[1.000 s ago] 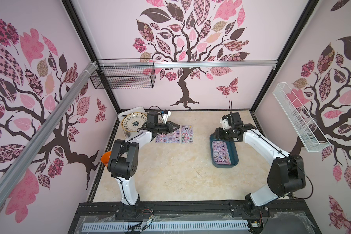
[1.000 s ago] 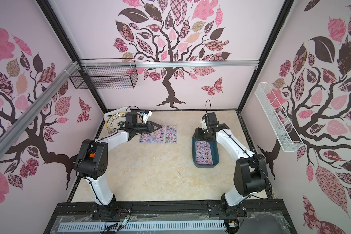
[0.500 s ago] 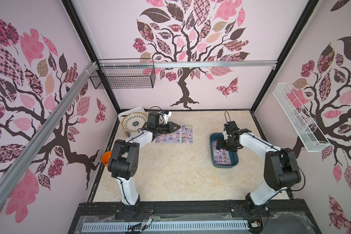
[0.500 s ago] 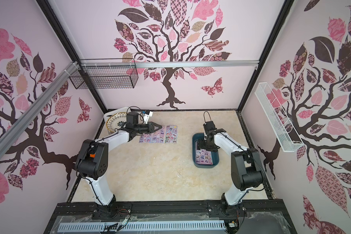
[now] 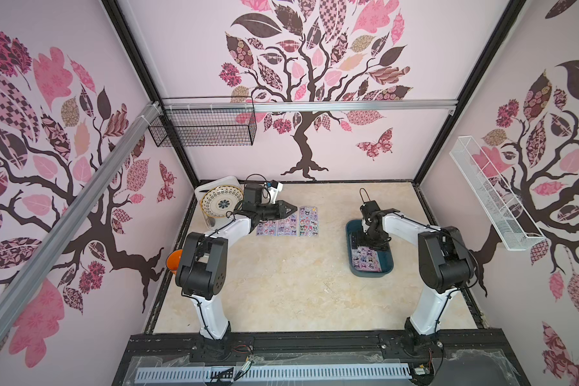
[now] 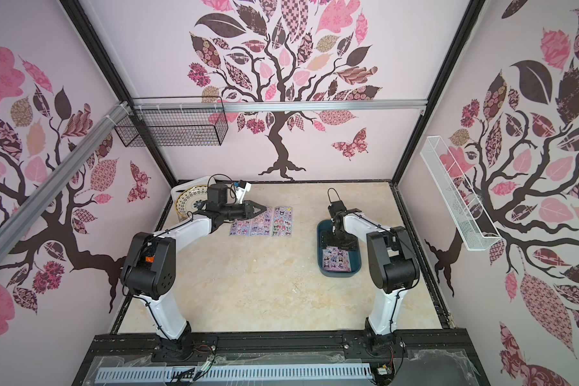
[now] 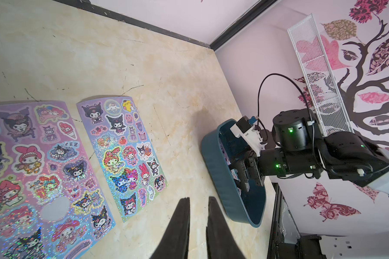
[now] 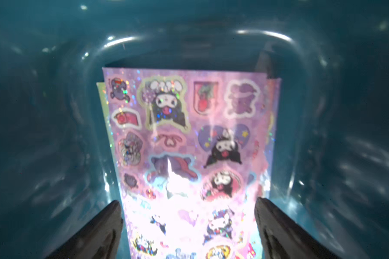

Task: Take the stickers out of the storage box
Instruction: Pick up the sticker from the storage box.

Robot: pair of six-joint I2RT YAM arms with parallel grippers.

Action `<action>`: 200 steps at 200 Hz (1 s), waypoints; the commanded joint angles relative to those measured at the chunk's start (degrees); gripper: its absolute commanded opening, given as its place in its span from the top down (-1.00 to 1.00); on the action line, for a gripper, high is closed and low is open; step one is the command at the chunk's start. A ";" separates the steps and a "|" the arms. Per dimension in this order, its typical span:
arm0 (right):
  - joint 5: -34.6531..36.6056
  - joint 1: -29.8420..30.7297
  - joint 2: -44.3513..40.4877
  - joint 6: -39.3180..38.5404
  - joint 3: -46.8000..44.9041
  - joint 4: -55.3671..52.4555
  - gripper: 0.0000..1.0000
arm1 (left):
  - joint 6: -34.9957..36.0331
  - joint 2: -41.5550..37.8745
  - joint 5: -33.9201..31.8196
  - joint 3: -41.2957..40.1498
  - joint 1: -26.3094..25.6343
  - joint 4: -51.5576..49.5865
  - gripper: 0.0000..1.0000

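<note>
1. The right hand (image 8: 188, 200) has just dipped down into the storage box (image 5: 349, 247). A moment ago it was up over the box's far end.
2. Its fingers have spread wide and hold nothing. I think it is getting ready to pick up the next sheet.
3. The stickers (image 8: 189, 134) left in the box lie flat in a small pile between the two open fingers.
4. The box sits near the right edge of the counter (image 5: 298, 284).
5. The sheets already out (image 5: 287, 225) lie flat near the far edge, toward the left.
6. The left hand (image 7: 198, 198) hangs over the counter beside them and has not moved. It is almost closed with a thin gap, and empty.
</note>
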 commanded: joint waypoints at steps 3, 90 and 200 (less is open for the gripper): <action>0.80 0.78 2.71 -0.82 2.05 -1.41 -0.91 | 1.18 -1.85 -0.10 0.85 0.00 -0.34 0.58; 1.70 0.88 3.27 -1.37 1.91 -1.63 -0.43 | 1.71 -2.12 -0.09 0.83 0.05 -0.87 0.58; -0.15 0.66 -4.88 -1.46 0.30 -1.30 0.26 | 1.54 -2.14 0.30 0.74 0.03 -0.88 0.58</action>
